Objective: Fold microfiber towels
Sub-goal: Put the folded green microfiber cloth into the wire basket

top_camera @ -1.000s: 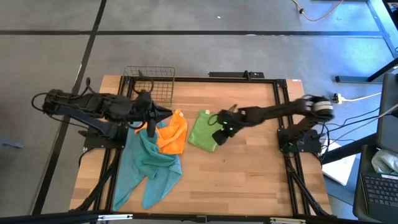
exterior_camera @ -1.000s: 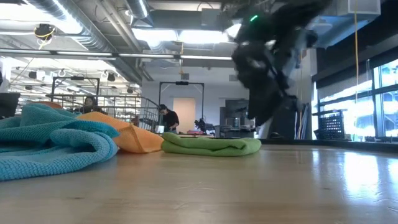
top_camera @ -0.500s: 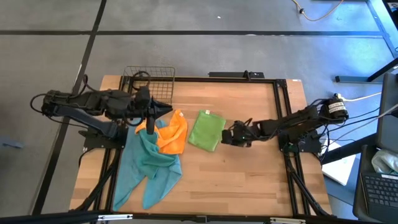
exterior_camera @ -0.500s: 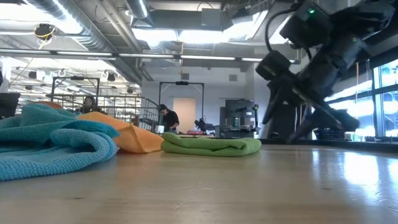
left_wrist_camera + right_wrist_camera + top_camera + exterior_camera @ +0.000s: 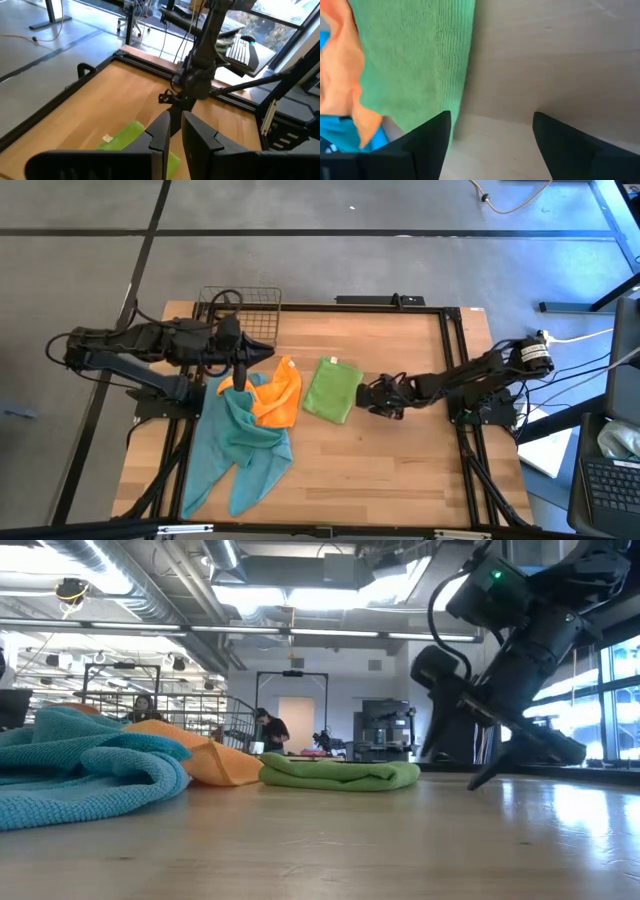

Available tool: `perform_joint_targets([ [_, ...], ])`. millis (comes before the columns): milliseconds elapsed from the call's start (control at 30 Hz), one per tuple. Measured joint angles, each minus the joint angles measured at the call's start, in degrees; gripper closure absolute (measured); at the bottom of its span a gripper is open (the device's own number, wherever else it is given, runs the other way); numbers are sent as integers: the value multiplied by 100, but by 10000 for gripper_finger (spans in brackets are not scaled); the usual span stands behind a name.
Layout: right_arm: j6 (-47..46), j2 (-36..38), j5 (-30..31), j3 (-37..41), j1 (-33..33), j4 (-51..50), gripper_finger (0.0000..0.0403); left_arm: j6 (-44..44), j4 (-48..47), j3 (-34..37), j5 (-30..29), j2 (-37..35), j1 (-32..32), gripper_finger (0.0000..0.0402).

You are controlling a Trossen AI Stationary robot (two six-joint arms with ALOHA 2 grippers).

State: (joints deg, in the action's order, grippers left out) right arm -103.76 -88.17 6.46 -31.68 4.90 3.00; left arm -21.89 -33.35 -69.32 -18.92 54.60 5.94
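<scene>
A lime green towel (image 5: 333, 388) lies folded flat at mid-table, and shows too in the low view (image 5: 340, 774) and the right wrist view (image 5: 415, 55). Left of it lies a crumpled orange towel (image 5: 278, 392), resting partly on a heap of teal towels (image 5: 240, 445). My right gripper (image 5: 372, 396) stands open, low over bare wood just right of the green towel, its fingers (image 5: 427, 137) empty. My left gripper (image 5: 270, 354) hovers high above the orange towel, pointing toward the table's right; its fingers (image 5: 162, 130) are close together with nothing between them.
A wire basket (image 5: 240, 310) stands at the table's far left corner. A black frame (image 5: 447, 330) runs along the table's edges. Bare wood (image 5: 390, 470) spreads over the near right part. People and desks show in the room beyond the table.
My right gripper has drawn away from the green towel's right edge toward the table's right and sunk close to the tabletop, rolling its wrist as it went. The green towel lies flat where it was.
</scene>
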Motion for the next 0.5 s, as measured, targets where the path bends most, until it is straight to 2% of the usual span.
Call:
perform_joint_targets([
  [333, 206, -447, -7, -35, -375, 641, 126, -32, 57, 0, -2, -27, 24, 360],
  [500, 495, -779, 26, -31, -625, 1330, 126, -180, 98, 0, -2, -30, 60, 360],
])
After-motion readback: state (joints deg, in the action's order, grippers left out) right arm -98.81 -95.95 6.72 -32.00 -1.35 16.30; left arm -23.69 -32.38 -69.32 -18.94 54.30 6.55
